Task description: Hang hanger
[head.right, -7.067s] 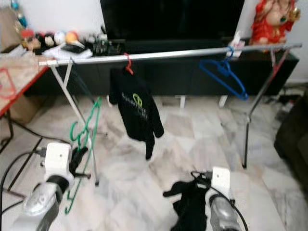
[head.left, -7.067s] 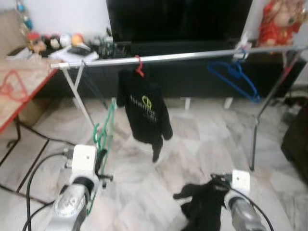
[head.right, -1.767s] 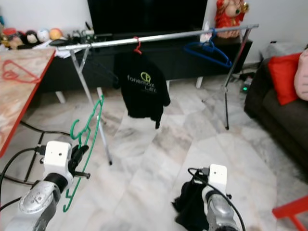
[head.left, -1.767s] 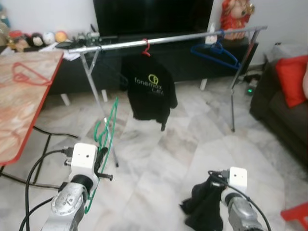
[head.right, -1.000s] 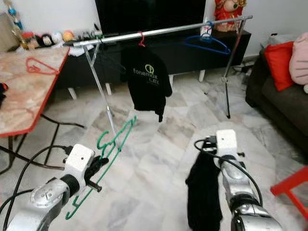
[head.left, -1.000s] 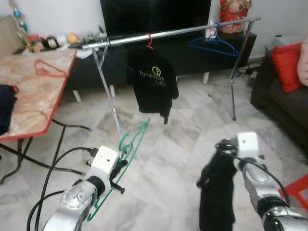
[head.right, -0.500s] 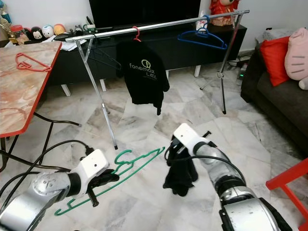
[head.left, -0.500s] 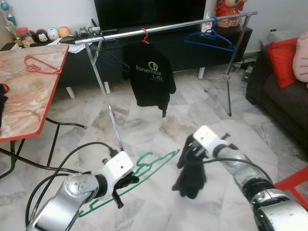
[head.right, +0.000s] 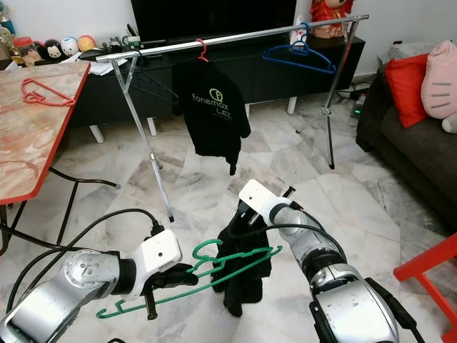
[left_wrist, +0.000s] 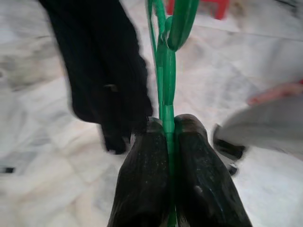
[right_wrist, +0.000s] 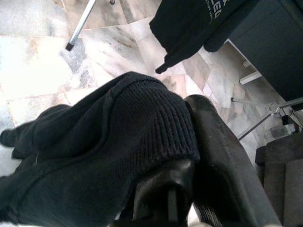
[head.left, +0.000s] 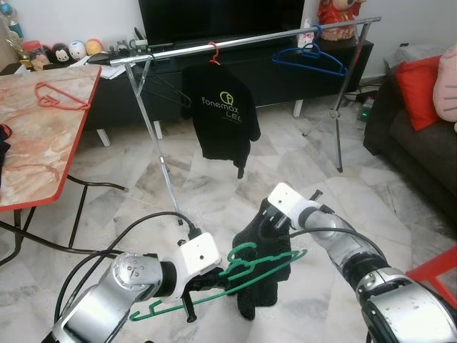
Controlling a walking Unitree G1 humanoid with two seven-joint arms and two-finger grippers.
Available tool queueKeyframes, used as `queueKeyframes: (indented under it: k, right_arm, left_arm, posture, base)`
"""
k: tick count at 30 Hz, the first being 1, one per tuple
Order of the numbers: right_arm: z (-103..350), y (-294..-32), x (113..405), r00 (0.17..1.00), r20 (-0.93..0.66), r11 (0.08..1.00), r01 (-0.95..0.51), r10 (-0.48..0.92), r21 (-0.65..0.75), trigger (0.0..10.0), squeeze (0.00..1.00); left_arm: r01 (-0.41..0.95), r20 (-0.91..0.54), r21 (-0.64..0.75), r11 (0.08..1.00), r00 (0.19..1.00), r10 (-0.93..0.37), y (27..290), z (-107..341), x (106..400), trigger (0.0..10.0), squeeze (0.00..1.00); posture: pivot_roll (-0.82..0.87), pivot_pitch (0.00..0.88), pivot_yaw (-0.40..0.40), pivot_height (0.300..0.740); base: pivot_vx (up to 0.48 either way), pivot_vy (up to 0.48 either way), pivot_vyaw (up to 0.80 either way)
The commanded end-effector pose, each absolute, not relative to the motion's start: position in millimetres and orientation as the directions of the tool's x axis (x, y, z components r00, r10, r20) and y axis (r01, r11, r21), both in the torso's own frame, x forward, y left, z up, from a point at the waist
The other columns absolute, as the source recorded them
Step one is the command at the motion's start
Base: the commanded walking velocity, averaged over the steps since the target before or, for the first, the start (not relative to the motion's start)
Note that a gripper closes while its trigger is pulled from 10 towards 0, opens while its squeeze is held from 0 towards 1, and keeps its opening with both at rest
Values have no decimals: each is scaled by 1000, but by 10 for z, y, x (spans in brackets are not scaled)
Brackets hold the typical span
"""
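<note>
Left gripper (left_wrist: 166,124) clamped on green plastic hanger (head.left: 235,275), held low above marble floor (head.left: 214,193); long axis near horizontal, pointing right toward black knitted garment (head.left: 258,271) pinched in right gripper (head.left: 275,218)

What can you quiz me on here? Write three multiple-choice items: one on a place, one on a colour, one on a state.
1. Where does the black logo T-shirt hang?
A. on the clothes rail
B. on the sofa
C. on the table

2. What colour is the hanger in the left gripper?
A. blue
B. green
C. red

3. What is the right gripper doing?
A. hanging open
B. resting on the floor
C. gripping a black garment

Answers: 1 A, it hangs from the clothes rail. 2 B, the green hanger sits between its fingers. 3 C, the black garment hangs from it.
</note>
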State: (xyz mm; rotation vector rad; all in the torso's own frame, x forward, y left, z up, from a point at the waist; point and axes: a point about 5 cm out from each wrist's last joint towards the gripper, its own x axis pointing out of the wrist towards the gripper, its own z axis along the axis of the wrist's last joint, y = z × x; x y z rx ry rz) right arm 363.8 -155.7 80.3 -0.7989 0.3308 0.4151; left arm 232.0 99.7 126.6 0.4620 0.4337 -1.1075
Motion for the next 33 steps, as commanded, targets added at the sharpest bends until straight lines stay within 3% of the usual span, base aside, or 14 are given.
queueKeyframes:
  k: [1, 6, 12, 19, 24, 28, 33]
  right_arm:
    - [932, -1501, 3716, 888, -395, 636, -449, 237, -627, 10000, 0]
    - [952, -1481, 3729, 891, -387, 648, -443, 239, -620, 10000, 0]
    - [986, -1515, 3750, 899, -379, 660, -423, 220, -620, 10000, 0]
    - [1018, -1571, 3771, 907, -376, 665, -401, 191, -630, 10000, 0]
    - [1023, -1598, 3777, 909, -380, 669, -391, 173, -632, 10000, 0]
    - [1031, -1623, 3785, 910, -385, 672, -383, 156, -634, 10000, 0]
    - [1044, -1617, 3797, 911, -387, 686, -372, 143, -625, 10000, 0]
  left_arm:
    - [898, -575, 175, 404, 427, -698, 1010, 1241, 2377, 10000, 0]
    - [853, -579, 194, 485, 498, -645, 990, 1222, 2473, 10000, 0]
    - [837, -600, 184, 515, 511, -616, 985, 1205, 2483, 10000, 0]
    - [748, -595, 237, 620, 616, -516, 1096, 1203, 2578, 10000, 0]
    - [765, -599, 218, 606, 595, -535, 1088, 1229, 2555, 10000, 0]
    - [830, -621, 192, 523, 515, -590, 1047, 1254, 2456, 10000, 0]
    - [857, -622, 188, 479, 482, -617, 1013, 1296, 2417, 10000, 0]
  posture:
    - [39, 0, 2, 740]
    - [38, 0, 2, 740]
    - [36, 0, 1, 740]
    - [39, 0, -3, 740]
    - [39, 0, -4, 740]
    - [43, 0, -9, 740]
    - [43, 0, -9, 740]
  base:
    - [0, 0, 0]
    - [0, 0, 0]
    - [0, 0, 0]
    - [0, 0, 0]
    - [0, 0, 0]
    - [0, 0, 0]
    - [0, 0, 0]
